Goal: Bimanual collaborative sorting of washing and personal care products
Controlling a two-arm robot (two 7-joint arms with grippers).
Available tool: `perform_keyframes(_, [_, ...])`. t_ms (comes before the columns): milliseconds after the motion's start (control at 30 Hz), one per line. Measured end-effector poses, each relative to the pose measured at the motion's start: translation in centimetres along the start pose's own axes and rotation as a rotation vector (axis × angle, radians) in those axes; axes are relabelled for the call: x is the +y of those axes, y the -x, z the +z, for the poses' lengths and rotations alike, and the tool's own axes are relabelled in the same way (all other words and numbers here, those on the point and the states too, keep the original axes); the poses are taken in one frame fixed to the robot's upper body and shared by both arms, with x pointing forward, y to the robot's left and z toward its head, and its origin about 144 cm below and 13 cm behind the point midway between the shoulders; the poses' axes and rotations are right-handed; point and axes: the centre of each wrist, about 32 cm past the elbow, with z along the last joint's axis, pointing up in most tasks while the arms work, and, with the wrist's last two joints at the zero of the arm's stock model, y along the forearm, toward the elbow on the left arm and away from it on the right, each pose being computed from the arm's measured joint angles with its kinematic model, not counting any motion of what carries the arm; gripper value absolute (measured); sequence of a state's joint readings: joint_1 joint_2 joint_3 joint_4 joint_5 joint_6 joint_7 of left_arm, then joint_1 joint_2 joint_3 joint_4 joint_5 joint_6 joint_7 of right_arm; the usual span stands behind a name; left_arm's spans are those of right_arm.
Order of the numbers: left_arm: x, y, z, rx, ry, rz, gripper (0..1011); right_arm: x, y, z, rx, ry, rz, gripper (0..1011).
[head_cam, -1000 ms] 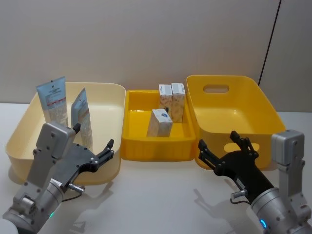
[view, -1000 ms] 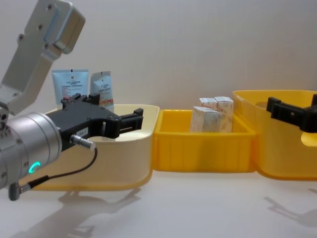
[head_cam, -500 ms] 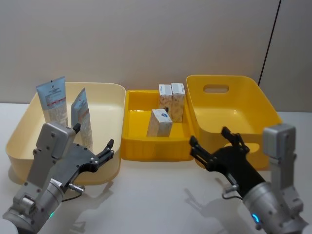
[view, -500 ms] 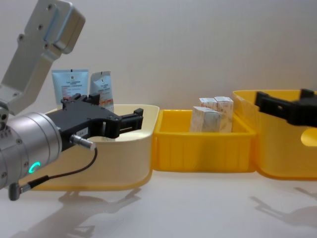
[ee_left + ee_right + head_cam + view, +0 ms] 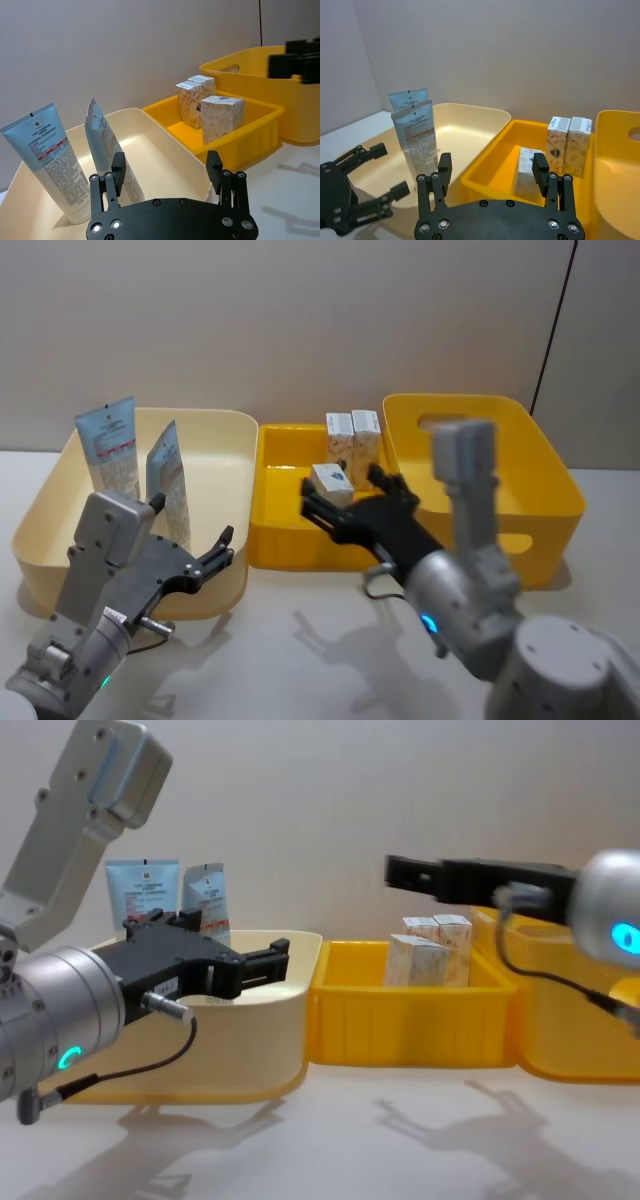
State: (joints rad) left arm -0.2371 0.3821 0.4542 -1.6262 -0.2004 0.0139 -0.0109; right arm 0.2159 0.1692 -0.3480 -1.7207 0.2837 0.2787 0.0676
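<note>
The desk (image 5: 300,650) is white, and the wall (image 5: 300,320) behind it is plain grey. A yellow tray (image 5: 272,540) sits in the middle, with three small cartons (image 5: 365,445) standing inside it. Left of the tray, two blue tubes (image 5: 112,445) stand in a cream tub (image 5: 225,435). My right hand (image 5: 492,167) hangs above the tray, spread wide and holding nothing. My left hand (image 5: 166,162) is low and left of the tray, spread too.

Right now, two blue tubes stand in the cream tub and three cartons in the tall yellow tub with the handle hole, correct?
No. The cartons stand in the low middle yellow tray, as the head view shows; the tubes do stand in the cream tub.
</note>
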Motion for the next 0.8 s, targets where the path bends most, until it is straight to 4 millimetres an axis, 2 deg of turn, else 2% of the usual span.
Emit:
perform_keyframes(267, [0.0, 0.0, 0.0, 0.0, 0.0, 0.0, 1002, 3.9, 2.1, 2.3, -0.02, 0.095, -0.032, 1001])
perform_keyframes(433, [0.0, 0.0, 0.0, 0.0, 0.0, 0.0, 1002, 5.4, 2.6, 3.5, -0.033, 0.144, -0.073, 1001])
perform_keyframes(600, [0.0, 0.0, 0.0, 0.0, 0.0, 0.0, 1002, 6.2, 2.2, 4.8, -0.038, 0.184, -0.121, 1001])
perform_keyframes(800, [0.0, 0.0, 0.0, 0.0, 0.0, 0.0, 1001, 6.5, 0.8, 6.2, -0.022, 0.241, -0.187, 1001])
